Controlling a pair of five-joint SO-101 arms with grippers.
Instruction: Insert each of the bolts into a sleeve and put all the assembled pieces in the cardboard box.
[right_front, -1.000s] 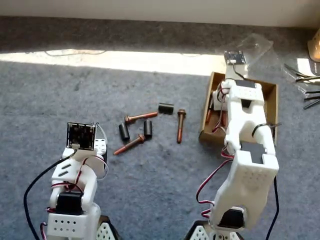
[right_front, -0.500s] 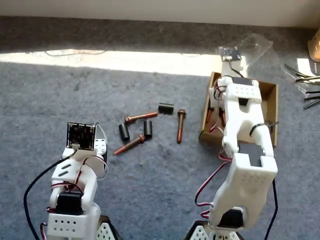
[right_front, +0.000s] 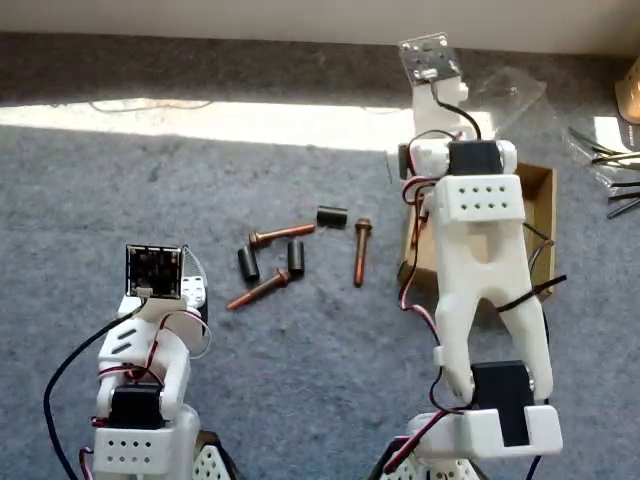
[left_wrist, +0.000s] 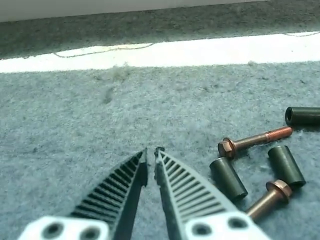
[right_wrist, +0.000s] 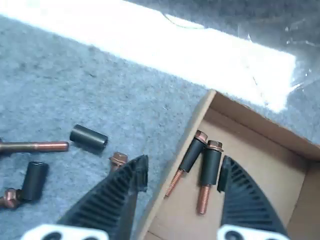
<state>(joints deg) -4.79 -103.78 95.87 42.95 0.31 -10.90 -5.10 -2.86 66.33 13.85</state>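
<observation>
start at the right gripper (right_wrist: 184, 164): its jaws stand wide apart and hold nothing, and it hangs over the edge of the cardboard box (right_wrist: 260, 127) that faces the loose parts. look between its fingers and you see the box floor, where the first assembled piece (right_wrist: 191, 154) and the second assembled piece (right_wrist: 210, 161) lie side by side, almost touching. each is a copper-coloured bolt with a flanged hex head, pushed through a dark cylindrical sleeve so that the head sits at one end and the shank sticks out of the other. the left gripper (left_wrist: 151, 152) has its ribbed fingers drawn together to a thin slit with nothing between them; it sits low over the grey carpet (left_wrist: 75, 110), near the loose parts. in the high view, note three loose bolts on the carpet between the arms: the first bolt (right_front: 282, 235), the second bolt (right_front: 258, 290) and the third bolt (right_front: 361, 252), all the same copper colour. three empty sleeves lie among them: the first sleeve (right_front: 332, 216) just beside the tip of the first bolt, and the second sleeve (right_front: 247, 263) and the third sleeve (right_front: 296, 257) between the first and second bolts. each sleeve is a short, dark, hollow tube.
</observation>
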